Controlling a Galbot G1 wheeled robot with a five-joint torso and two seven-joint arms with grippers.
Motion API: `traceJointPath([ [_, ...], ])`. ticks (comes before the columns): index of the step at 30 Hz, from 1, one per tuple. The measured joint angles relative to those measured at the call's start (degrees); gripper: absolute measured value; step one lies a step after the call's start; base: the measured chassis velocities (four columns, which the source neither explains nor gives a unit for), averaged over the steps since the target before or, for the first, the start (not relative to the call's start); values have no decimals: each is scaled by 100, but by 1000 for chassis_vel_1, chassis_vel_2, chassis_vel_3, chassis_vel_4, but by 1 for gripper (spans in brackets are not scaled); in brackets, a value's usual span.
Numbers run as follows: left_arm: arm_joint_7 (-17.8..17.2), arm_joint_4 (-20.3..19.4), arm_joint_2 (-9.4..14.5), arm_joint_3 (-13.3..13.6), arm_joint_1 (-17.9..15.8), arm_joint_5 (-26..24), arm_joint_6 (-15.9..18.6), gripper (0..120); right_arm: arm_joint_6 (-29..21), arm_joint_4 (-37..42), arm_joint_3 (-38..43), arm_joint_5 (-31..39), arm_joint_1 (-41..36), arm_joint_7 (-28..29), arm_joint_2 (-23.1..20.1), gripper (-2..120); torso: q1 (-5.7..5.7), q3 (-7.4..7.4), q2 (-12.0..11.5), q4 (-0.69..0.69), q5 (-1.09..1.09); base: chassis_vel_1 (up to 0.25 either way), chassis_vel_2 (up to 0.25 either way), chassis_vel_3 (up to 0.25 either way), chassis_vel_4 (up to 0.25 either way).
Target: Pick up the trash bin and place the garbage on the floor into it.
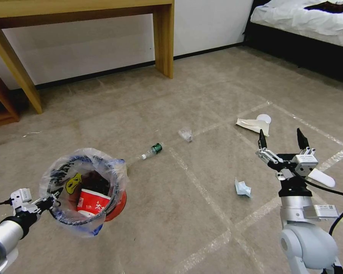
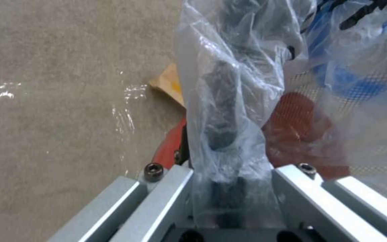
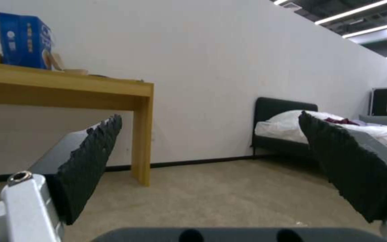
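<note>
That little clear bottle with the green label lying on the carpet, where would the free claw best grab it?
Probably across the bottle at its green-labelled middle, coming straight down from above. It lies flat on the floor, so its round sides are exposed. The open right gripper would need its fingers turned crosswise to the bottle's length.

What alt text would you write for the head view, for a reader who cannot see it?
The left gripper holds the red trash bin by its bag-lined rim above the taped carpet floor. The right gripper hangs open above scattered garbage: a small bottle, a blue-white wrapper and white paper.
</note>
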Motion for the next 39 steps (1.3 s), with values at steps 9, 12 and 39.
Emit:
traceJointPath([
  [9, 0, 66, 37, 11, -33, -3, 0, 1, -17, -43, -23, -25, 61, -4, 4, 100, 0, 0, 0, 0, 0, -79, 86, 89, -73],
  [12, 0, 78, 46, 20, -34, -3, 0, 1, 12, -69, -35, -102, 85, -40, 8, 100, 0, 0, 0, 1, 0, -78, 97, 88, -84],
  [39, -6, 157, -16, 83, -31, 92, -1, 1, -76, -95, -74, -296, 60, -54, -23, 100, 0, 0, 0, 1, 0, -10, 10, 10, -9],
])
